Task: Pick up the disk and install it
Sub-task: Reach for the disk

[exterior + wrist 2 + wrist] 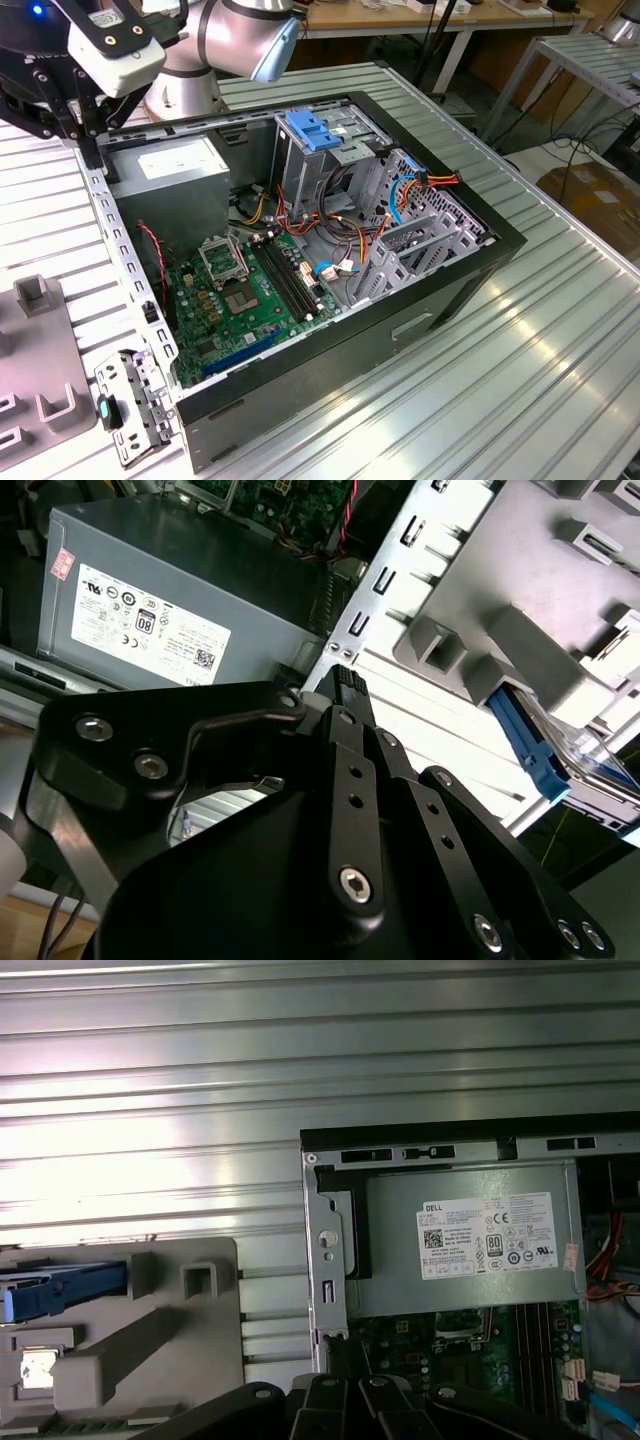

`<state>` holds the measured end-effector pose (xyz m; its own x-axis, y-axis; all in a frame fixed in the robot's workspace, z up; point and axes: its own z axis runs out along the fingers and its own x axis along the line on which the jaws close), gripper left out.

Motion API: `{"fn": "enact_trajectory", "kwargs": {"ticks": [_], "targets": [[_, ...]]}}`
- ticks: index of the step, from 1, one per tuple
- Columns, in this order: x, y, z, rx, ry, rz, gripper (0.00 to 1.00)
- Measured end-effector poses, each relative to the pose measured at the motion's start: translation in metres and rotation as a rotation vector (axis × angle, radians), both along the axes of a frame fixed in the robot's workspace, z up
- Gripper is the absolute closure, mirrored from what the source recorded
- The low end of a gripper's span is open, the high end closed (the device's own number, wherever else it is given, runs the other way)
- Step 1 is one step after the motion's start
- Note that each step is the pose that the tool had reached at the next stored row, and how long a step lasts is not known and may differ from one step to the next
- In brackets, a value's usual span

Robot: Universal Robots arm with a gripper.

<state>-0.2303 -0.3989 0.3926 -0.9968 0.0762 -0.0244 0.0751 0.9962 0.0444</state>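
**A:** Where is the disk?

**B:** It is held in the grey holding fixture on the table, beside the open computer case. In both wrist views one blue side rail shows, with the fixture's walls close against it. Nothing grips it.

**A:** And the gripper?

**B:** It is above the case's corner, over the power-supply box, and apart from the disk. In the second wrist view the jaws look closed together, with nothing between them.

**A:** What could go wrong from here?

**B:** Three things, in my judgement.
- Jaws that are together cannot straddle the disk, so coming down on it like this would strike its edge.
- The fixture looks snug, so a tilted pull could bind the rail against its wall.
- Inside the case, loose red and orange cables lie near the drive cage with its light-blue bracket. They could snag or block the disk on its way in.
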Motion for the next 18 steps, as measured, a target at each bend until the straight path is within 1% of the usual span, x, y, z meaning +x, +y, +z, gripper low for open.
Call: {"fn": "enact_trajectory", "kwargs": {"ticks": [3, 4, 7, 15, 18], "targets": [[-0.0024, 0.0, -0.0001, 0.0001, -0.0001, 0.0, 0.89], [-0.0051, 0.0, -0.0001, 0.0, 0.0, 0.0, 0.89], [-0.009, 0.0, -0.0002, 0.0, 0.0, 0.0, 0.89], [-0.0142, 0.0, -0.0004, 0.0001, 0.0, 0.0, 0.89], [-0.0177, 0.0, -0.0005, 0.0001, 0.0, 0.0, 0.89]]}}
